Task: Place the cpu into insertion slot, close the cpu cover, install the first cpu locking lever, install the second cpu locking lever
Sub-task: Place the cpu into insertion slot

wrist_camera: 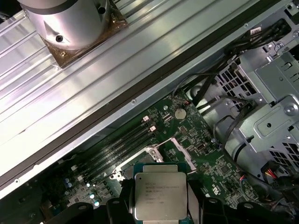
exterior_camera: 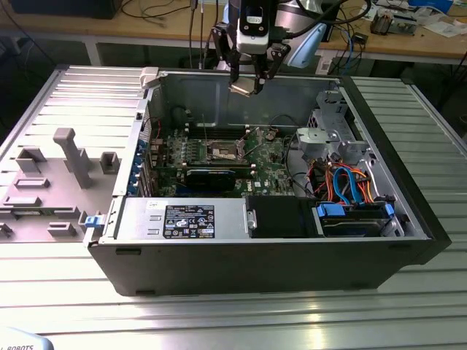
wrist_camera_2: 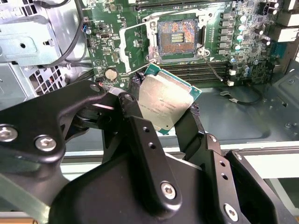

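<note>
Lab/workshop: opened PC case (exterior_camera: 255,259) on alu-profile table (exterior_camera: 219,321), cable-strewn workbench (exterior_camera: 73,25) behind

Ribbed metal table (exterior_camera: 219,321) bears open computer case (exterior_camera: 277,270)

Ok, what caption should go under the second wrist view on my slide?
The robot's hand grips the cpu, with the open insertion slot on the green board beyond.

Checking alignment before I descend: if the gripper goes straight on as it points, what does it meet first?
Likely the green board close beside the slot, the cpu held in the gripper touching first, though depth is unclear.
</note>
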Controlling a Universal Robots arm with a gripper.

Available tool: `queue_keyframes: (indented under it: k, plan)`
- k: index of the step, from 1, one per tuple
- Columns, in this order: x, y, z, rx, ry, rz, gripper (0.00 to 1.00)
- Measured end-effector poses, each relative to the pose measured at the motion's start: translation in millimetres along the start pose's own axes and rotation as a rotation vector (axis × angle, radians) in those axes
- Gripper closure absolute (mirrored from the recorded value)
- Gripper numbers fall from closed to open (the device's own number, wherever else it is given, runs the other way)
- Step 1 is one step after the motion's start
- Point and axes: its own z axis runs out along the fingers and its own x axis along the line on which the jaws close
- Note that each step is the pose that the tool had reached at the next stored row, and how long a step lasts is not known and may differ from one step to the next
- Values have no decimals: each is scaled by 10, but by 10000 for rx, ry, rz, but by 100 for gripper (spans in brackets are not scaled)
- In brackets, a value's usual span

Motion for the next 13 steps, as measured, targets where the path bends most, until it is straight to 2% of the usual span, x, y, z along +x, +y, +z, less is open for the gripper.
queue_keyframes:
  k: [9, 13]
  plan:
    - [0, 0, 0, 0, 0, 5, 46]
    - [0, 0, 0, -3, -14, 162, 46]
